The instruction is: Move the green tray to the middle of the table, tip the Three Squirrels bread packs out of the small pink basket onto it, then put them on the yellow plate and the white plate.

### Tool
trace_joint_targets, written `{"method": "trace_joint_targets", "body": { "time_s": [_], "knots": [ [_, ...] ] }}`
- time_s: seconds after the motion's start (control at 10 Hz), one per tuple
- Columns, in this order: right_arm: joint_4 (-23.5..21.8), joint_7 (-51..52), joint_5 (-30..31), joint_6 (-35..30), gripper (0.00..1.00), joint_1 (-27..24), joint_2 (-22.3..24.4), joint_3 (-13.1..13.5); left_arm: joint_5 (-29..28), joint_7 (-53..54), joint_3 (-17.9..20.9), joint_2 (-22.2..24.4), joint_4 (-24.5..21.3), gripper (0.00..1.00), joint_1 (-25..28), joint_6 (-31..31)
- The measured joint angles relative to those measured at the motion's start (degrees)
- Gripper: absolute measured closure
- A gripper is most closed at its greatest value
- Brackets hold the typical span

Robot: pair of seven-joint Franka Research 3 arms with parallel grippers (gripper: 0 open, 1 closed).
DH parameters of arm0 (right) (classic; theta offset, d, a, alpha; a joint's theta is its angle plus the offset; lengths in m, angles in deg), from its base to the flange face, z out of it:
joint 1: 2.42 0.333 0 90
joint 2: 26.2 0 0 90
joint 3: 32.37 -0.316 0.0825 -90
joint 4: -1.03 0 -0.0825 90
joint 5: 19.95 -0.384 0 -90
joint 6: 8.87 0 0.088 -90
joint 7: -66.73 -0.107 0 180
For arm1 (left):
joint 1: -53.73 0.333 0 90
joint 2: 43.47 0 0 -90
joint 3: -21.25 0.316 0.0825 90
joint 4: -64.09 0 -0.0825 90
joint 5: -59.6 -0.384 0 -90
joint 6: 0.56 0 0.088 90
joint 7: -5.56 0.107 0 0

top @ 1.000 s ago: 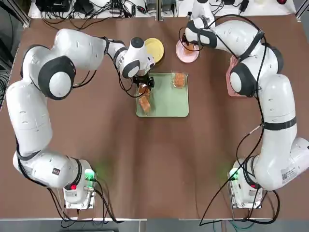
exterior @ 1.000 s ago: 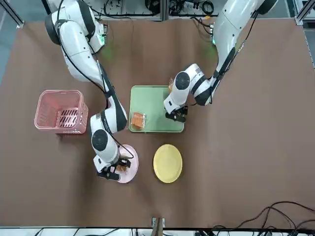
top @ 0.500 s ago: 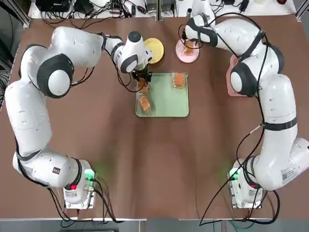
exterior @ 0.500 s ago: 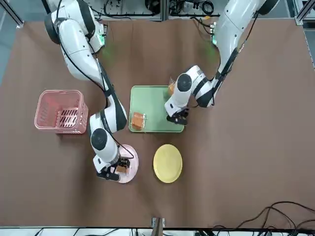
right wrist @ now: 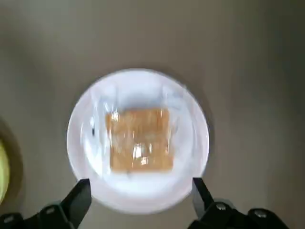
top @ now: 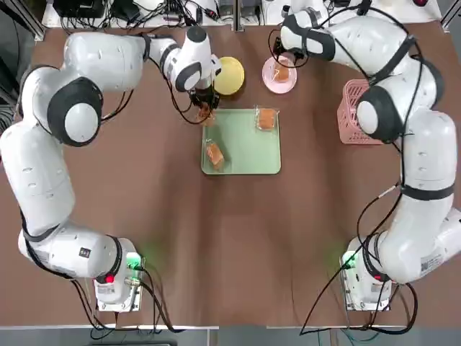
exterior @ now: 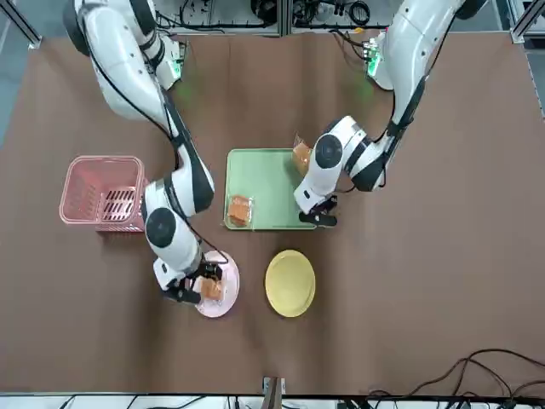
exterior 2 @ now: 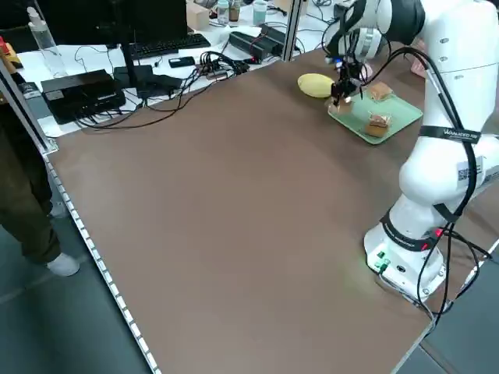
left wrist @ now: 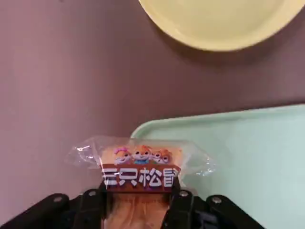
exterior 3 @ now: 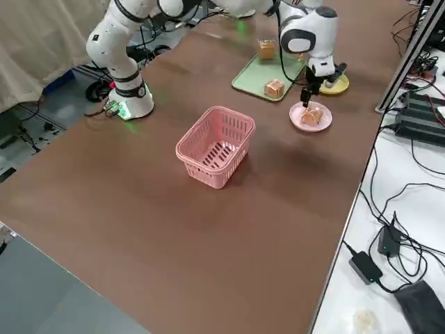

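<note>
1. Right now the left gripper (left wrist: 138, 200) pinches one Three Squirrels bread pack (left wrist: 141, 162). It holds the pack up over the corner of the green tray (left wrist: 248, 152), near the yellow plate (left wrist: 224, 21).
2. Over by the white plate (right wrist: 138, 140), the right gripper (right wrist: 138, 202) is spread wide and holds nothing. One bread pack (right wrist: 139, 138) lies flat in the middle of that plate.
3. Two more packs (top: 215, 154) (top: 267, 119) lie on the tray in the middle of the table (top: 230, 238). The small pink basket (exterior 3: 214, 146) sits apart and looks empty.
4. I think each pack is very light. The bread inside looks soft and easy to squash. The clear wrap looks smooth and may slip, and its thin ends would bend.
5. So the best spot to hold seems to be across the thick bread part, with a soft squeeze. That is where the left fingers (left wrist: 95, 207) sit.
6. Only the left wrist view shows the little squirrels and the red label on the held pack. In the top view the arm hides most of that pack.
7. The right side view shows down into the basket; in the top view the right arm covers part of it.
</note>
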Motion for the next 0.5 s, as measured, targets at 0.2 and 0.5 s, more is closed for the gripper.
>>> {"method": "trace_joint_targets", "body": {
  "time_s": [0.2, 0.5],
  "knots": [
    [-8.96, -2.34, -0.02, -0.07, 0.02, -1.04, 6.8, -4.25, 0.65, -3.5, 0.1, 0.42, 3.46, 0.5, 0.09, -0.73],
    [-16.13, -11.2, 1.25, 0.1, 0.01, -0.61, 10.08, -9.73, 0.81, -11.67, 1.03, -1.83, 9.7, 0.5, 0.03, -0.8]
  ]
}}
